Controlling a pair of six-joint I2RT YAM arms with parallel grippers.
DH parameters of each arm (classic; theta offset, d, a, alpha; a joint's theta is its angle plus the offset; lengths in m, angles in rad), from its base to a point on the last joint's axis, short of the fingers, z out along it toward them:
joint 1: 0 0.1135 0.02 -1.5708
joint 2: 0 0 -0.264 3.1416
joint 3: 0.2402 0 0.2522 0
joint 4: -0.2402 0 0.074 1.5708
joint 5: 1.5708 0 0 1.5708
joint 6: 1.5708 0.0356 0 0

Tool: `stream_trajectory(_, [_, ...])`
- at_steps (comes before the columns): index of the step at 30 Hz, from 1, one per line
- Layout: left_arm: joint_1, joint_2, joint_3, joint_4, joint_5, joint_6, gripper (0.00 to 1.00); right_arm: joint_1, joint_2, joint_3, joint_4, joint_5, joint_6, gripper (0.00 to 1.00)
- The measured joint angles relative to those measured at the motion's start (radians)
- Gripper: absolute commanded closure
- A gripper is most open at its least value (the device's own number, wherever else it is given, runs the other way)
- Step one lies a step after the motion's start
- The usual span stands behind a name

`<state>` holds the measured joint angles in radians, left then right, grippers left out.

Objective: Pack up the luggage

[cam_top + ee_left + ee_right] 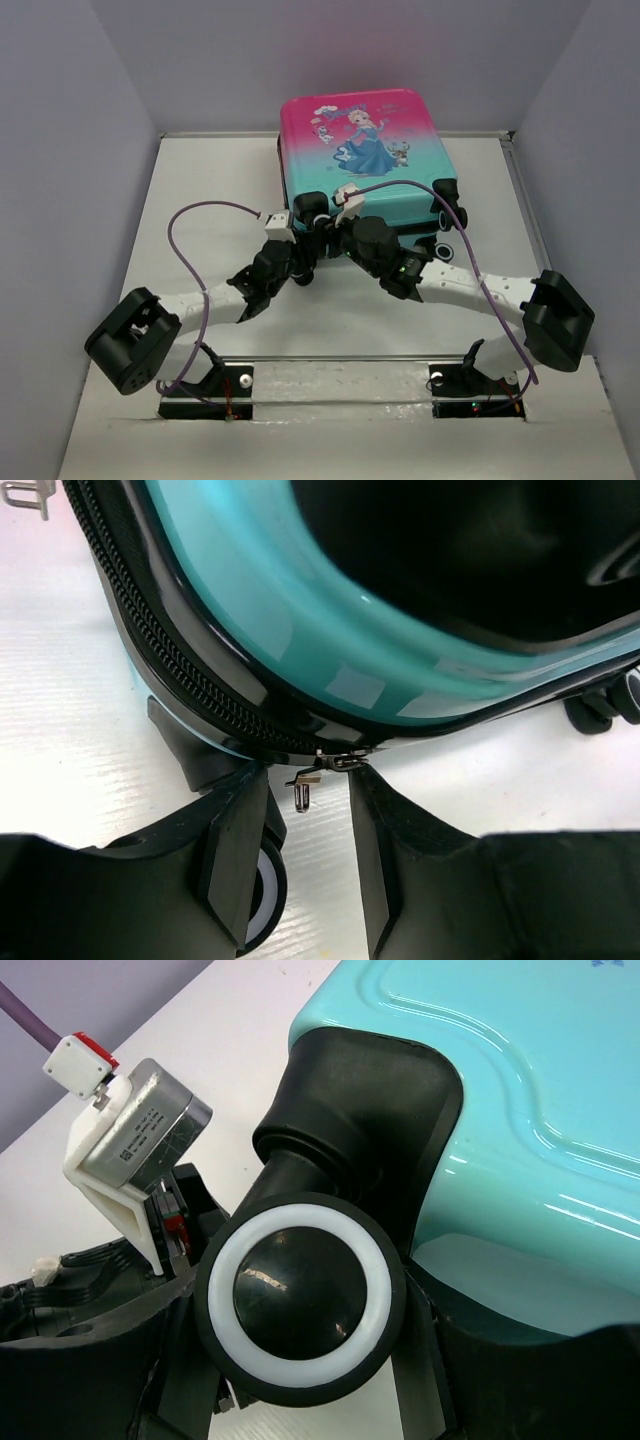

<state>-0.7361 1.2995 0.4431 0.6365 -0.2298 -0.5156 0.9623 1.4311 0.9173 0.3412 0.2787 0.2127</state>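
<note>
Left wrist view: luggage (300, 650) is shut, zipping judged unfinished, zipper pull (303, 792) straddled by open left end effector (305, 805), wheel (300, 1300) gripped by right end effector (305, 1360).

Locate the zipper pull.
In the left wrist view, the zipper pull hangs from the luggage seam, between the open fingers of the left gripper.

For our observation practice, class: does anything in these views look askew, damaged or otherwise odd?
Nothing looks damaged or spilled. The luggage lies flat, print up. One oddity: the right tool clamps a black wheel, while the zipper pull dangles untouched inside the open left tool.
</note>
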Motion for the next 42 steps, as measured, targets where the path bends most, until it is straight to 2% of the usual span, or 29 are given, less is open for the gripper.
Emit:
stream_trajectory(3, [-0.017, 0.021, 0.001, 0.016, -0.045, 0.000, 0.58, 0.002, 0.000, 0.000, 0.003, -0.003, -0.001, 0.93])
stream_trajectory(6, [-0.031, 0.052, 0.002, 0.034, -0.086, -0.004, 0.77, 0.003, 0.000, 0.000, 0.003, -0.006, -0.001, 0.93])
stream_trajectory(9, [-0.038, 0.066, 0.002, 0.045, -0.102, -0.013, 0.87, 0.012, 0.000, 0.000, 0.005, -0.006, -0.004, 0.93])
stream_trajectory(10, [-0.045, 0.067, 0.002, 0.051, -0.103, -0.013, 0.94, 0.012, 0.000, 0.000, 0.006, -0.006, -0.004, 0.93])
stream_trajectory(19, [-0.064, 0.031, -0.004, 0.052, -0.113, 0.001, 0.94, 0.013, -0.002, -0.013, 0.033, 0.003, -0.003, 0.93])
stream_trajectory(32, [-0.068, -0.254, -0.130, -0.047, -0.203, 0.029, 0.94, 0.021, -0.112, -0.117, 0.032, 0.025, 0.000, 0.93])
stream_trajectory(35, [-0.009, -0.319, -0.134, -0.051, -0.225, 0.030, 0.94, 0.022, -0.159, -0.155, 0.022, 0.032, 0.001, 0.93])
stream_trajectory(37, [0.047, -0.355, -0.138, -0.047, -0.192, 0.025, 0.94, 0.024, -0.186, -0.174, 0.011, 0.031, 0.001, 0.93])
stream_trajectory(42, [0.262, -0.376, -0.140, -0.027, -0.188, 0.013, 0.94, 0.033, -0.253, -0.217, -0.020, 0.020, 0.002, 0.93])
